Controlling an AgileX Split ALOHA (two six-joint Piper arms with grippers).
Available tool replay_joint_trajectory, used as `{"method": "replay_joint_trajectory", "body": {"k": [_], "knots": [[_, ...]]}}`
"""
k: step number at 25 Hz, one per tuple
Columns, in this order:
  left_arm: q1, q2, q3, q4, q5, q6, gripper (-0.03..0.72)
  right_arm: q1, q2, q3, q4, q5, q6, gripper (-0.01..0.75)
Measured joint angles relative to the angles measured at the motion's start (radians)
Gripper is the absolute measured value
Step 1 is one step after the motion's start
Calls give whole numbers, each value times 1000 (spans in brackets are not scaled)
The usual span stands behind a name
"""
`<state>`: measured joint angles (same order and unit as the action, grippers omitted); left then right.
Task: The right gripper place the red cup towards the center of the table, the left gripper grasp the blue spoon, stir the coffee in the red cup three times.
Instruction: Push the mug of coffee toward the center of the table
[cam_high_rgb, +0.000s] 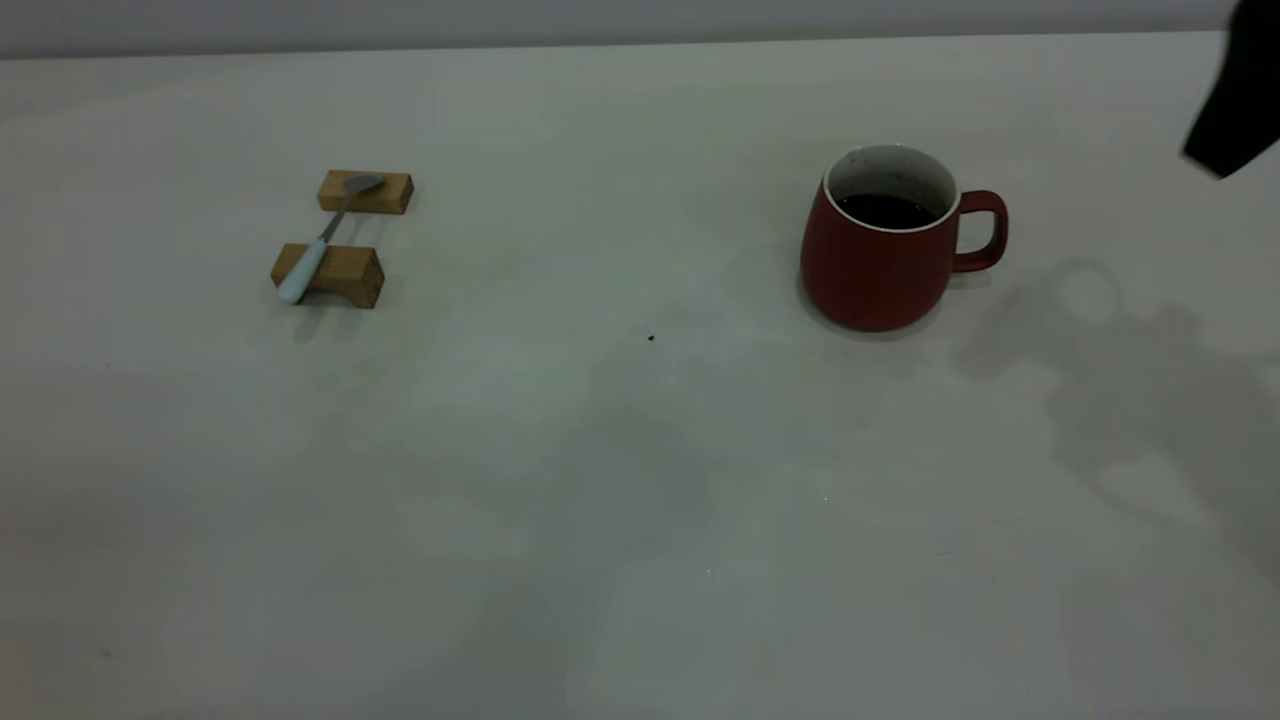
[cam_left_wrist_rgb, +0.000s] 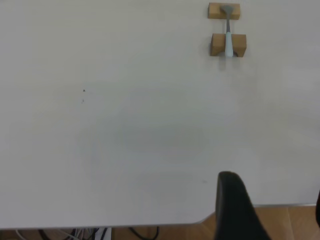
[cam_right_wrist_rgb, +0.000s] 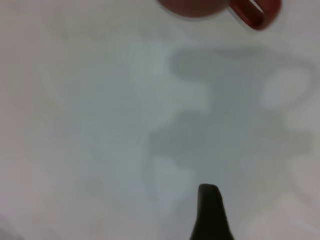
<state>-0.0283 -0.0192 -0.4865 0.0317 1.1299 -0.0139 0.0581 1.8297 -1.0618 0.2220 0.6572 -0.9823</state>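
Waiting at the very first step, the rig has nothing gripped: the cup stands untouched on the table, well toward the right edge and toward the far one, handle turned to the right edge. Coffee shows dark inside it.

The right gripper hangs above the far right corner, well apart from the cup, and its fingers are apart (only a black sliver enters the exterior view). The next move likely calls for it to descend, catch the handle or rim, and carry the cup level toward the middle so nothing spills.

The left gripper hovers over its own table edge, far from the spoon; its fingers are apart too.

Farther left, the spoon bridges two wooden blocks, bowl on the farther one. Nothing stands between cup and centre.
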Motion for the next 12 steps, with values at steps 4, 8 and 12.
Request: {"method": "replay_joint_trajectory", "body": {"k": [4,8,12], "knots": [[0,0,0,0,0,0,463,16,128,-82,3,-7,-81,591],[0,0,0,0,0,0,463,39,240,-155,2,-30,-139,591],[0,0,0,0,0,0,463,53,324,-214,-10,-69,-202,591]]}}
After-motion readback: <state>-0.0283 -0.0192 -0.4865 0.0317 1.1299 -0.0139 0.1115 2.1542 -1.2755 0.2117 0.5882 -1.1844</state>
